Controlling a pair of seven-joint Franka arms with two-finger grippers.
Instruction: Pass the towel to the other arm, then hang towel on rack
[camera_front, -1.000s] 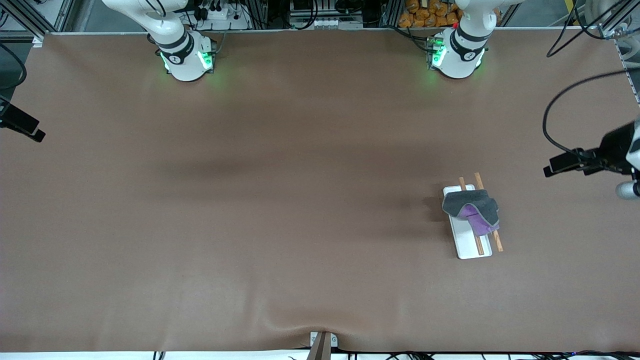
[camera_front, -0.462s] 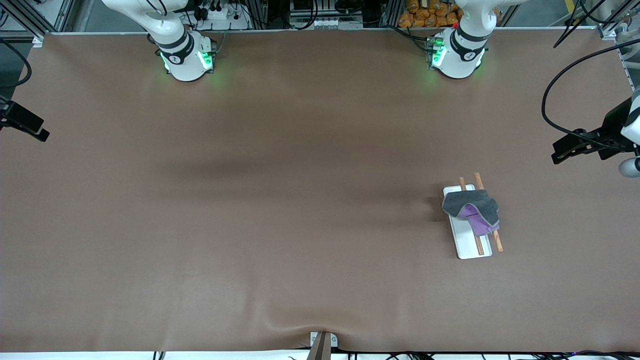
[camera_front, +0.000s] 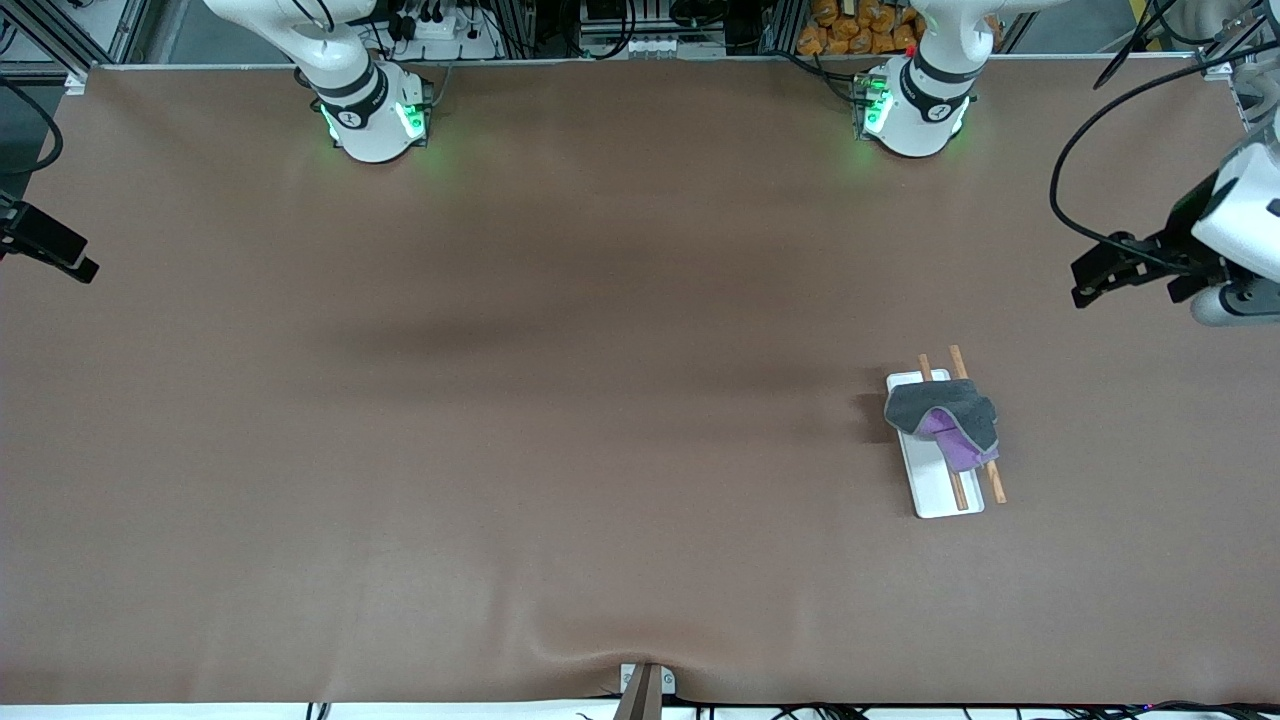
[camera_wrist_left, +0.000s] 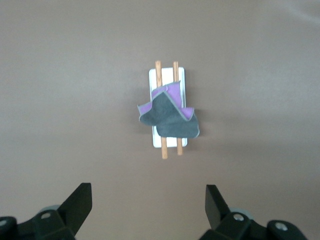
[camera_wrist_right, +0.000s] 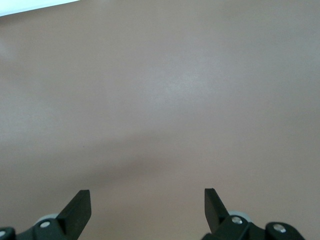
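Observation:
The towel (camera_front: 940, 412), dark grey with purple folds showing, lies draped across the two brown rods of the rack (camera_front: 930, 490), which stands toward the left arm's end of the table. The left wrist view looks down on the towel (camera_wrist_left: 170, 117) and the rack's white base (camera_wrist_left: 167, 74). My left gripper (camera_front: 1087, 283) hangs open and empty in the air beside the rack, over the table at that end. In its own view the left gripper (camera_wrist_left: 148, 200) holds nothing. My right gripper (camera_front: 80, 265) is open and empty at the other end; the right gripper (camera_wrist_right: 147, 202) sees only bare table.
The brown table mat (camera_front: 560, 400) spreads wide between the two arm bases. A small bracket (camera_front: 645, 685) sits at the table's edge nearest the front camera. A black cable (camera_front: 1065, 170) loops above the left gripper.
My left gripper has drifted toward the bases' side of the table and slightly inward, still open. The right gripper, towel and rack have stayed put.

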